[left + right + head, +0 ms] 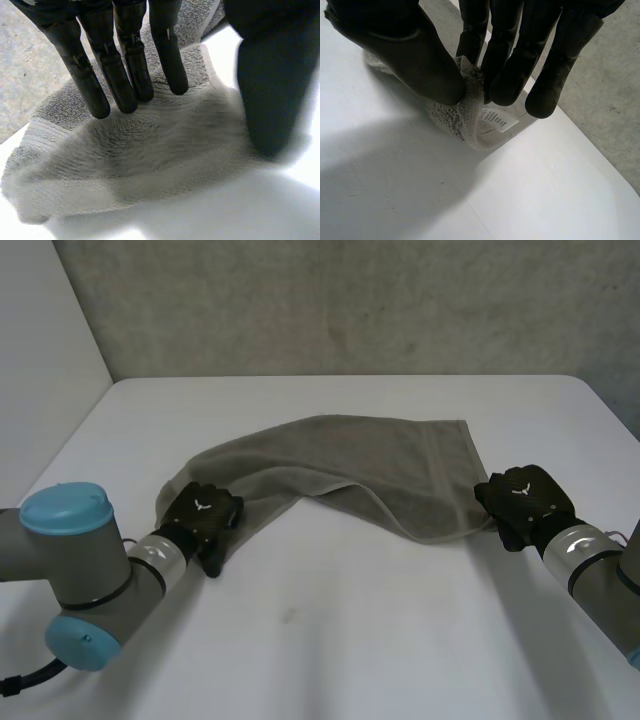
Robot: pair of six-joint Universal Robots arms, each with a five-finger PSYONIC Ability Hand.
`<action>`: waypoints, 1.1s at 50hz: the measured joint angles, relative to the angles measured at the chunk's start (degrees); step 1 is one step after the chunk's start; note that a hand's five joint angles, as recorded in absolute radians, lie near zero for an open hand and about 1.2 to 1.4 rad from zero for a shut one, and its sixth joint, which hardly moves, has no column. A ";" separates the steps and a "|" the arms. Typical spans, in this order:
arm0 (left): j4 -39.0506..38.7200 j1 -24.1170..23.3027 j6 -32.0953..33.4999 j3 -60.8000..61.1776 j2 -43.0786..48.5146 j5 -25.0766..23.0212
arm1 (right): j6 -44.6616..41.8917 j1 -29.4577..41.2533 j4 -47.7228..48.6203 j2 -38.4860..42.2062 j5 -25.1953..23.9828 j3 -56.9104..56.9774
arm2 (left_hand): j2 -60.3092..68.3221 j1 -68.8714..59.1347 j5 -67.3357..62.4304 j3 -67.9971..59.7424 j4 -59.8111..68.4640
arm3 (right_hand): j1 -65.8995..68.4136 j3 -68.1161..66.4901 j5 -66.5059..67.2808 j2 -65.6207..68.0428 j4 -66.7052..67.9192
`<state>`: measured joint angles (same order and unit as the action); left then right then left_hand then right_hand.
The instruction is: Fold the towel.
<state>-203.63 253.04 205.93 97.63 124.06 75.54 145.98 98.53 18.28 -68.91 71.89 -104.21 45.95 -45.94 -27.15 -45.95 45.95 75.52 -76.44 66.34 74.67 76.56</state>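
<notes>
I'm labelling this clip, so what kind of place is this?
Probably a robot lab or test bench, not a home: a white table against a plain grey wall, and one grey towel with the robot's left hand and right hand at its ends.

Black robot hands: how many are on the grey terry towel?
2. The left hand lies open on the grey terry towel's left end; the right hand pinches its near right corner.
</notes>
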 measured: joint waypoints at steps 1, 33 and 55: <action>-0.03 0.02 0.02 -0.28 0.13 0.08 | -0.02 0.00 0.00 0.00 0.00 0.00 | 0.82 -0.84 -0.43 -0.85 0.86 | 0.00 0.00 0.00 0.00 0.00; 0.35 0.01 0.08 -6.95 1.69 4.81 | -1.20 -0.08 -0.09 -0.21 0.34 0.31 | 23.47 -21.59 -30.46 -23.37 23.48 | 0.00 0.00 0.00 0.00 0.00; 5.13 6.20 -0.10 9.92 -32.99 1.71 | -2.64 -8.08 -20.01 -21.50 0.29 7.41 | 23.79 -22.13 -31.51 -23.74 23.83 | 0.00 0.00 0.00 0.00 0.00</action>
<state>-198.49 259.24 205.83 107.55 91.07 77.25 143.34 90.45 -1.73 -90.41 72.18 -96.80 69.74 -68.07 -58.66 -69.69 69.78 75.52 -76.44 66.34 74.67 76.56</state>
